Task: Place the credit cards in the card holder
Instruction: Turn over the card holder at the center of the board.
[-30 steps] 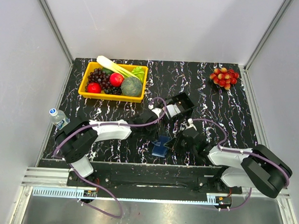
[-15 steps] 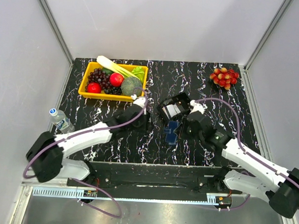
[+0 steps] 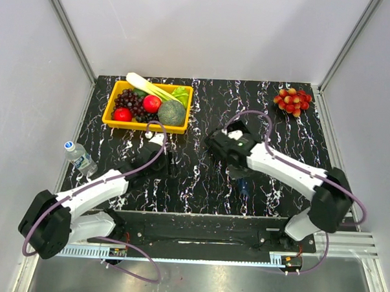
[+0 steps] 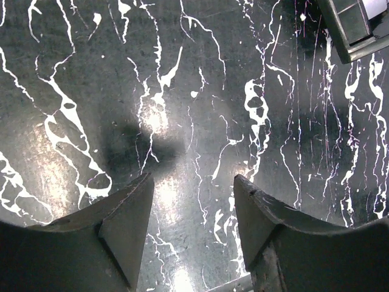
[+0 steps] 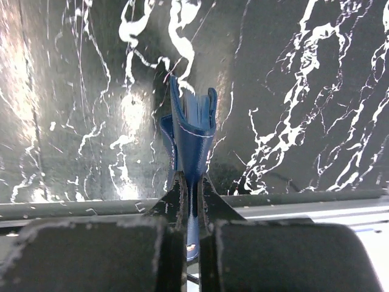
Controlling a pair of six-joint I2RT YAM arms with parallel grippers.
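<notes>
While the left gripper (image 4: 193, 201) hangs open over bare table (image 3: 200, 185), the right gripper (image 5: 193, 190) pinches the holder (image 5: 191, 131)
Right jaws are closed tight on one edge of the dark-blue holder, which sticks out half-folded past the fingertips, lifted over the marble near the table's front edge; from above it is a blue patch below the right wrist. Left jaws stand apart with nothing between them, off to the left of the holder and clear of it. A black tray (image 4: 351, 30) shows at the top right of the left wrist view, with one pale card (image 4: 378, 7) edge inside it; other cards cannot be made out. A yellow basket (image 3: 118, 124) of fruit sits far left, a red bunch (image 3: 292, 100) far right, a bottle (image 3: 78, 155) at the left edge
</notes>
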